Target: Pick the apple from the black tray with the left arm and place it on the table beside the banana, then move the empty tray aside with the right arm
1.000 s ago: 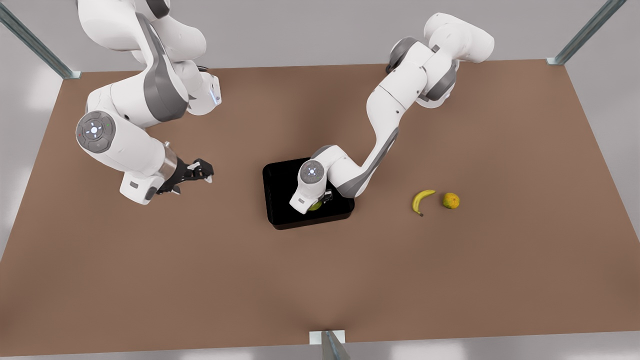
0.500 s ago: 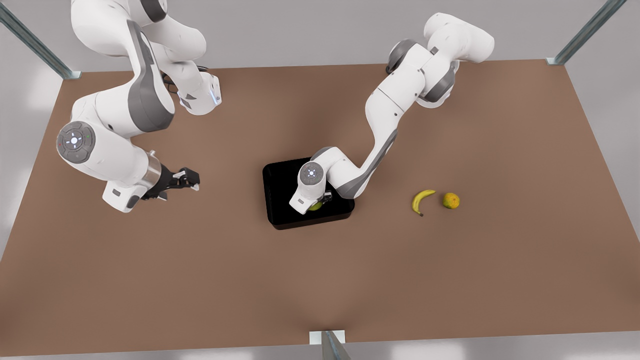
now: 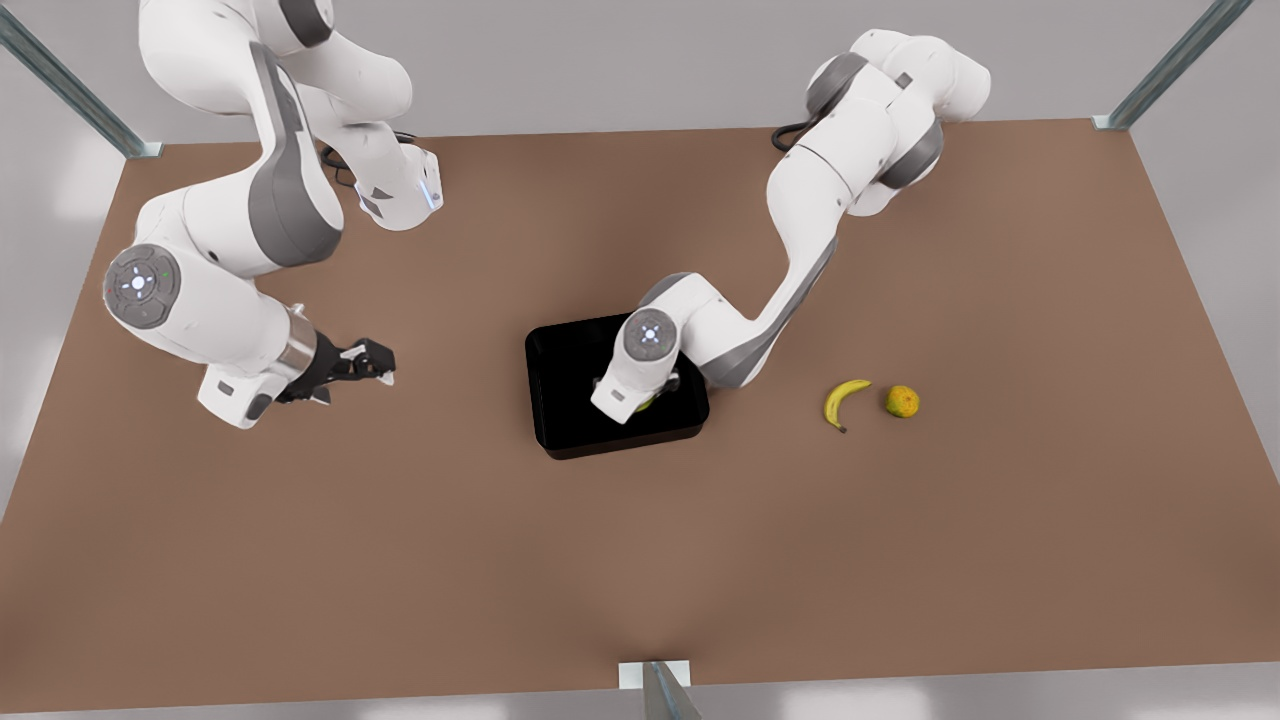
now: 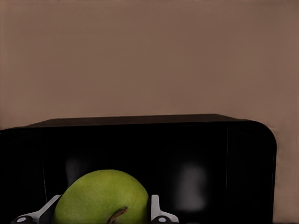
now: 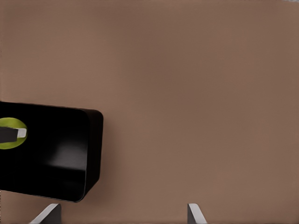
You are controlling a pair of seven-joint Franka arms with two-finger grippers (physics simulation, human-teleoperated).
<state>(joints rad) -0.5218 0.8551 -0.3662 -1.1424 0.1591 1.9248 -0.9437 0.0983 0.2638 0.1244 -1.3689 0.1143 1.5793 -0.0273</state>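
Observation:
The yellow-green apple (image 4: 103, 198) sits between the fingers of my left gripper (image 4: 100, 219), which is shut on it over the black tray (image 4: 210, 158). In the front view this arm reaches in from the right, and its hand covers most of the apple (image 3: 647, 403) above the tray (image 3: 565, 400). The small banana (image 3: 843, 402) lies on the brown table (image 3: 640, 560) to the tray's right. My right gripper (image 3: 375, 368) waits open above the table left of the tray. Its wrist view shows the tray (image 5: 65, 154) with the apple (image 5: 11, 133) in it.
A small orange-yellow round fruit (image 3: 902, 401) lies just right of the banana. Bare tabletop separates the tray from the banana. Metal frame posts stand at the table's far corners and at the middle of the near edge (image 3: 655, 685).
The left arm's hand has shifted up and toward the front view's right with the apple in it. The right arm drew back to the left, away from the tray, then nearly stopped.

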